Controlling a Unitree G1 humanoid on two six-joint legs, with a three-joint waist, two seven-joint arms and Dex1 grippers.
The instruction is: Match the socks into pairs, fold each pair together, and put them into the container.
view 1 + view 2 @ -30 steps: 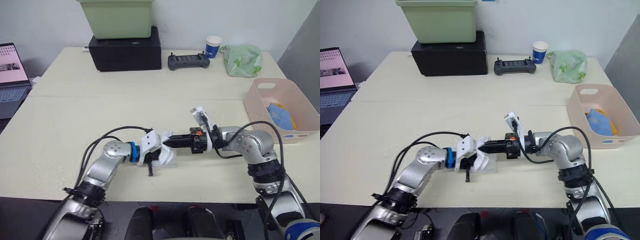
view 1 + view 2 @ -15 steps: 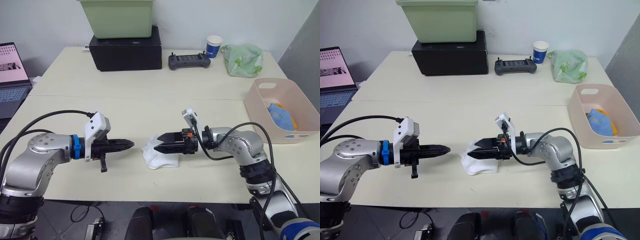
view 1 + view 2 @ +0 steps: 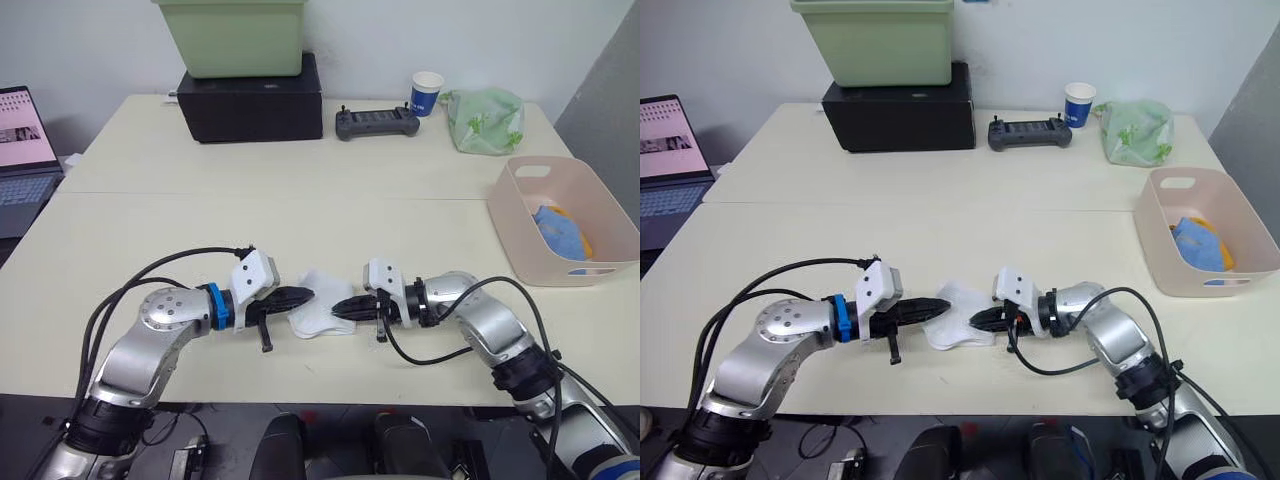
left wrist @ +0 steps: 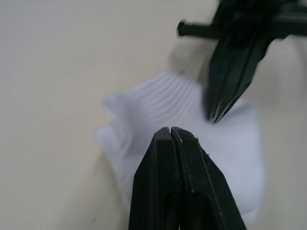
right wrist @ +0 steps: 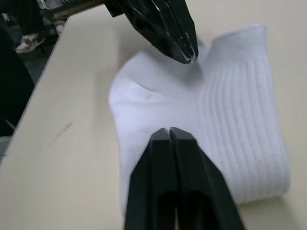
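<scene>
White socks (image 3: 318, 312) flat on table (image 3: 200, 230), left gripper (image 3: 303, 295) and right gripper (image 3: 342, 307) both clenched empty, tips hovering over them from opposite sides.

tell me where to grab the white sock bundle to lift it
Probably the ribbed cuff end of the white sock bundle: its layers stack thickest there. Come in low from the right gripper side, since it lies flat on the table; both grippers are shut, so open first.

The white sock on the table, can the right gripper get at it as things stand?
Probably yes. The right gripper, shut, has its tips at the white sock already; nothing lies between, though the left gripper crowds the other side.
</scene>
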